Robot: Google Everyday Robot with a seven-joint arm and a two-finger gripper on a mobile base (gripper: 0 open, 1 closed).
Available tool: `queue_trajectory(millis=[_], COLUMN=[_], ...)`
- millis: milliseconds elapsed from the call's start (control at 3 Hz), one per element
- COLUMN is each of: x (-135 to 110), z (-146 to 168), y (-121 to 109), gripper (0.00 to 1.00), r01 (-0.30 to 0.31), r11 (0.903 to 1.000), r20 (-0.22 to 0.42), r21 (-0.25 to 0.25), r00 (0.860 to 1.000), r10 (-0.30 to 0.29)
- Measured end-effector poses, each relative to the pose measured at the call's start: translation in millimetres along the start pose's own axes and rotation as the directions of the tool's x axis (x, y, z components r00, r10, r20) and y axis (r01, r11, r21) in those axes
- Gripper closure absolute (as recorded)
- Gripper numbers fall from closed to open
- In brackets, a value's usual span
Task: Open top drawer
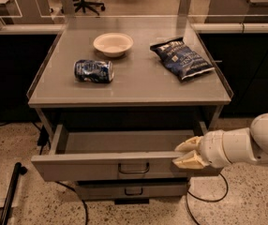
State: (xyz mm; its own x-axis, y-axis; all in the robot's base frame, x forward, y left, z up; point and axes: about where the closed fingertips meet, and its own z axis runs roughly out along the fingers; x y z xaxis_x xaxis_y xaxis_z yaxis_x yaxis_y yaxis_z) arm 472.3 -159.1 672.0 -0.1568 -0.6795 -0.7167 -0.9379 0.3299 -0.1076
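The top drawer (92,165) stands pulled out from under the grey table, its shallow plain grey interior (124,141) showing and its small dark loop handle (133,168) centred on the front. My gripper (186,153), with cream-coloured fingers on a white arm, is at the right end of the drawer front, over its top edge, clear of the handle. A narrower grey drawer (133,190) with a similar handle sits shut below.
On the table top (134,86) lie a blue can (93,71) on its side, a white bowl (113,44) and a dark chip bag (182,58). A black pole (11,191) leans at the lower left. Cables run on the speckled floor (237,200).
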Motion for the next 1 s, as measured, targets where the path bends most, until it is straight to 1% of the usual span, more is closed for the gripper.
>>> queue_trajectory(millis=[667,1000], x=[0.0,-0.1], z=[0.0,0.1], y=[0.0,0.0], gripper=[0.35,0.06], r01=[0.0,0.0], r11=[1.0,1.0], r20=[0.0,0.0], r21=[0.0,0.0], r00=[1.0,1.0], r10=[0.0,0.0])
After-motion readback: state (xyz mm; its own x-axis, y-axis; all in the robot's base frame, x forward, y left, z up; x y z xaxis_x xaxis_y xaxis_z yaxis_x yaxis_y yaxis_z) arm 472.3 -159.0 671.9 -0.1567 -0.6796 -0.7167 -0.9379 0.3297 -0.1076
